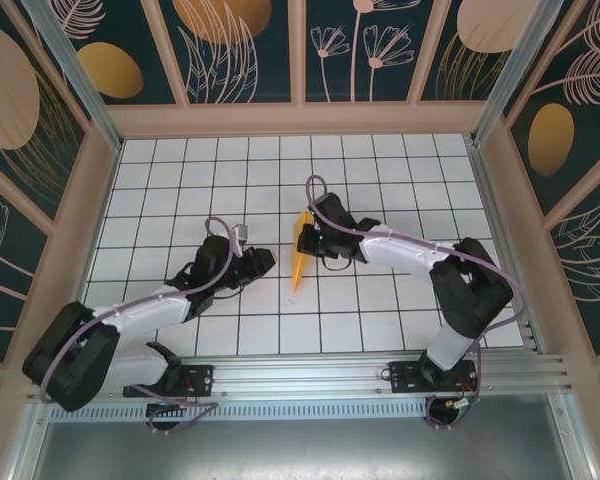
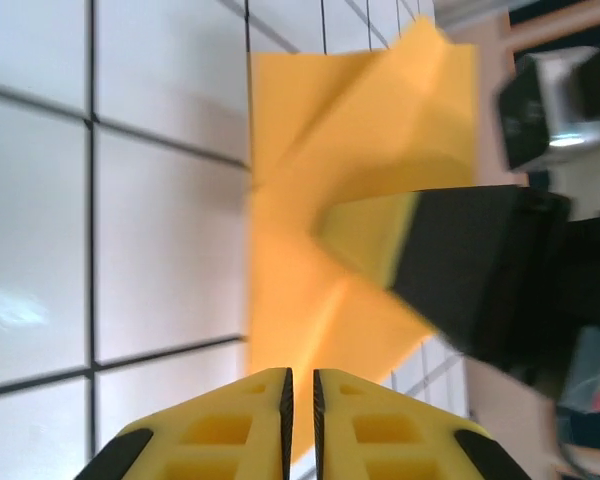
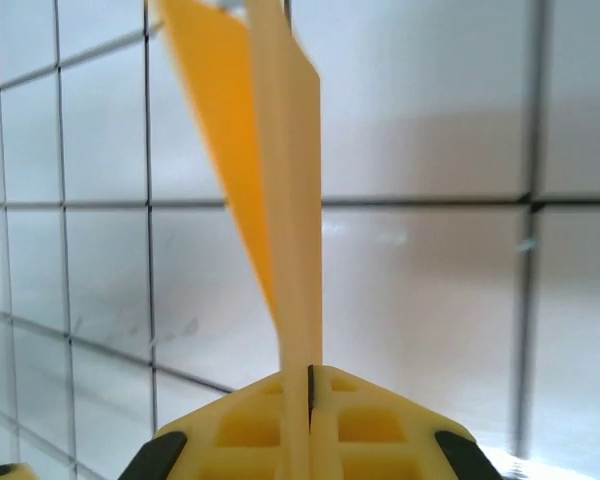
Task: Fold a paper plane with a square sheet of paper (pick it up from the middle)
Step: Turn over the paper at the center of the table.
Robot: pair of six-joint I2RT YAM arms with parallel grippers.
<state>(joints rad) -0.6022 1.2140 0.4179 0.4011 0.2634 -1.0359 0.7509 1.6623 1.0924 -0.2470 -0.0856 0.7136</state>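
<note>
On the desk (image 1: 410, 180), central | paper plane (image 1: 299, 262) runs near-far | right gripper (image 1: 308, 238) clamps its far half | left gripper (image 1: 268, 260) just left, jaws narrow, grip unclear

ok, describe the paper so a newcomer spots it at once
On the white grid table, look at its middle. The paper is a narrow folded strip tapering to a point, pinched by the right gripper. Only it is bright orange; the wall ovals are duller.
</note>
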